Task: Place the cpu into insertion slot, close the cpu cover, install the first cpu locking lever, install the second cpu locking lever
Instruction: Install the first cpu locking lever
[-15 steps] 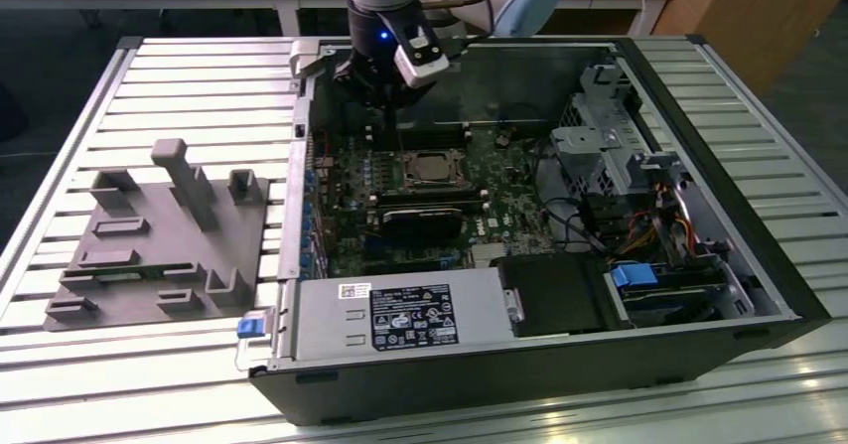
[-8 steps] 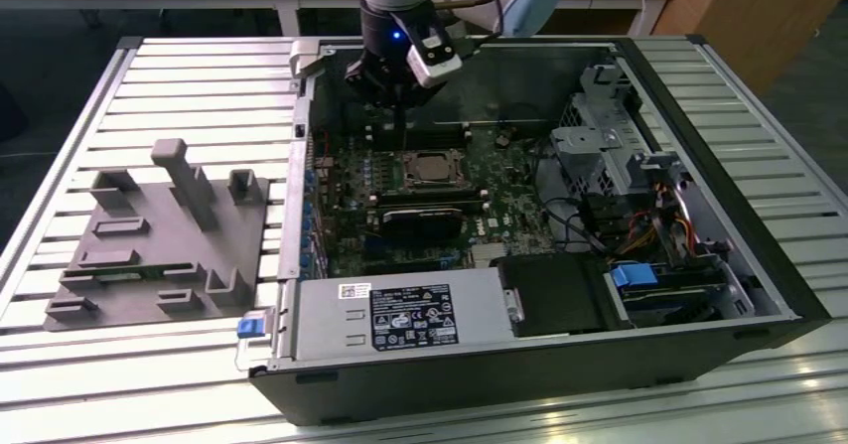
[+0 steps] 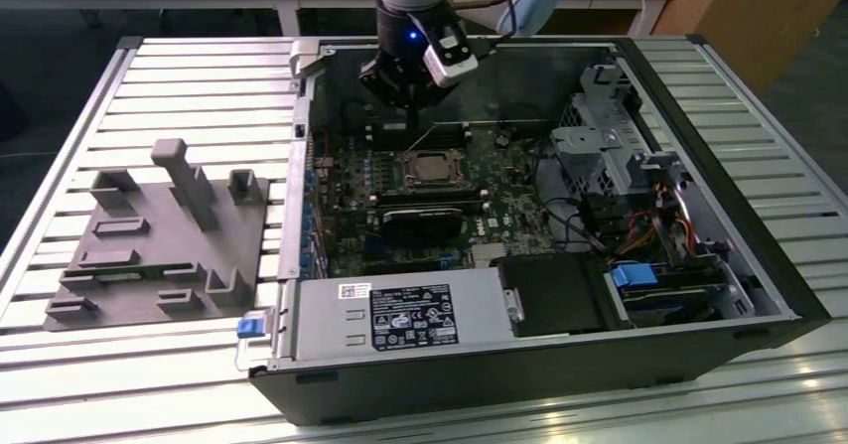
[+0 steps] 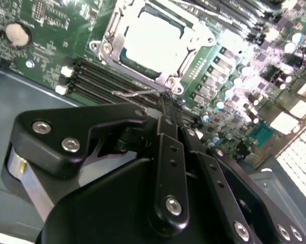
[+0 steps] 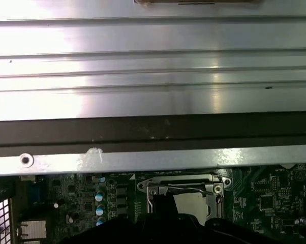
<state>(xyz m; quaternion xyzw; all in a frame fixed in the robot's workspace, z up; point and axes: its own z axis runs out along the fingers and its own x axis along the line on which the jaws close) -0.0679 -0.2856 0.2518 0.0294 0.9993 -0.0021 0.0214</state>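
Note:
The cpu (image 4: 153, 38), with a pale metal top, lies flat in the insertion slot (image 4: 106, 47) on the green board. The silvery cpu cover (image 4: 196, 53) lies down around it as a frame. A thin wire locking lever (image 4: 135, 93) stands raised, slanting up from the socket's corner. My gripper (image 4: 165, 104) is shut, its black fingertips right at the end of that lever. Whether it grips the wire I cannot tell. In the exterior view the gripper (image 3: 413, 126) hangs just behind the cpu (image 3: 431, 169). In the first wrist view the lever (image 5: 191, 189) crosses the socket.
The open computer case (image 3: 742, 265) lies on a slatted metal table. A grey holder block (image 3: 159, 235) sits at the exterior view's left. The power supply (image 3: 397, 315) is in front, and drive bays and cables (image 3: 623, 166) at the right. Long black memory slots (image 4: 102, 76) flank the socket.

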